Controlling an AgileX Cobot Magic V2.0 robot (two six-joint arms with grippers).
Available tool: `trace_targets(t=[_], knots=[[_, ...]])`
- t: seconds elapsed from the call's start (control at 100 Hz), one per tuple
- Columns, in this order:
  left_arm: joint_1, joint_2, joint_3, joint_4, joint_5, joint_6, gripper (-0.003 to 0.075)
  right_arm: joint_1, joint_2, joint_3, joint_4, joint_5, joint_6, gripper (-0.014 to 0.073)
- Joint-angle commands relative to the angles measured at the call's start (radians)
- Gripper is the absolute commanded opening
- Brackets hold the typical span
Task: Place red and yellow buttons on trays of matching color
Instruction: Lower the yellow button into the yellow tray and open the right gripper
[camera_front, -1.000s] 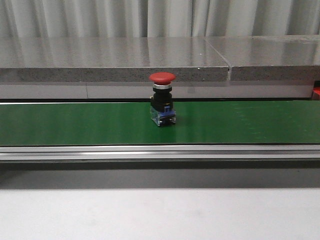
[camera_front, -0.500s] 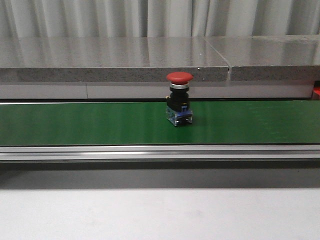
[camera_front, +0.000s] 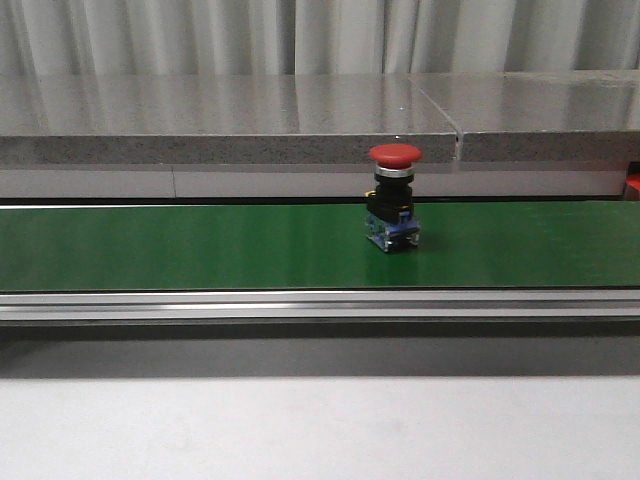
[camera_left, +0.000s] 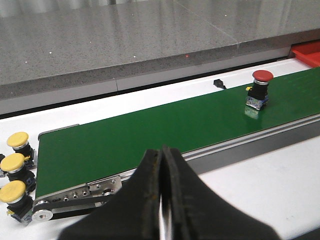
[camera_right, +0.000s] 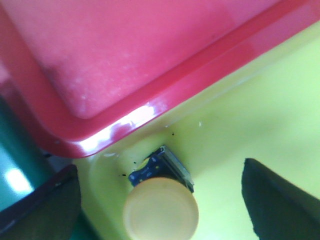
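A red button (camera_front: 395, 209) with a black body and blue base stands upright on the green conveyor belt (camera_front: 200, 248), right of its middle; the left wrist view shows this red button (camera_left: 260, 88) far along the belt. My left gripper (camera_left: 161, 155) is shut and empty, short of the belt's near rail. My right gripper (camera_right: 160, 200) is open over the yellow tray (camera_right: 260, 125). A yellow button (camera_right: 161, 207) stands in that tray between the spread fingers, untouched. The red tray (camera_right: 125, 55) lies right beside the yellow one.
Three yellow buttons (camera_left: 15, 165) stand on the white table off the belt's end in the left wrist view. A grey stone ledge (camera_front: 230, 120) runs behind the belt. A small black part (camera_left: 219, 83) lies behind the belt, and a red tray corner (camera_left: 307, 52) shows at its far end.
The red button has travelled steadily to the right along the belt, staying upright. Neither arm shows in the earlier frames.
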Motion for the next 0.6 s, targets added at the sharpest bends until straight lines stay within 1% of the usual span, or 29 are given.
trace_targets(t=[0.0, 0.11, 0.27, 0.41, 0.59], knots=[[-0.008, 0.017, -0.02, -0.01, -0.075, -0.009, -0.0021, -0.005, -0.094, -0.023, 0.004, -0.025, 0.003, 0.0647], [-0.008, 0.017, -0.02, -0.01, -0.075, -0.009, -0.0021, 0.013, -0.154, -0.023, 0.004, -0.003, 0.003, 0.0647], [-0.008, 0.017, -0.02, -0.01, -0.075, -0.009, -0.0021, 0.087, -0.238, -0.023, -0.012, 0.037, -0.013, 0.0647], [-0.008, 0.017, -0.02, -0.01, -0.075, -0.009, -0.0021, 0.186, -0.308, -0.023, -0.014, 0.081, -0.035, 0.0647], [-0.008, 0.017, -0.02, -0.01, -0.075, -0.009, -0.0021, 0.344, -0.352, -0.025, -0.014, 0.141, -0.045, 0.0647]])
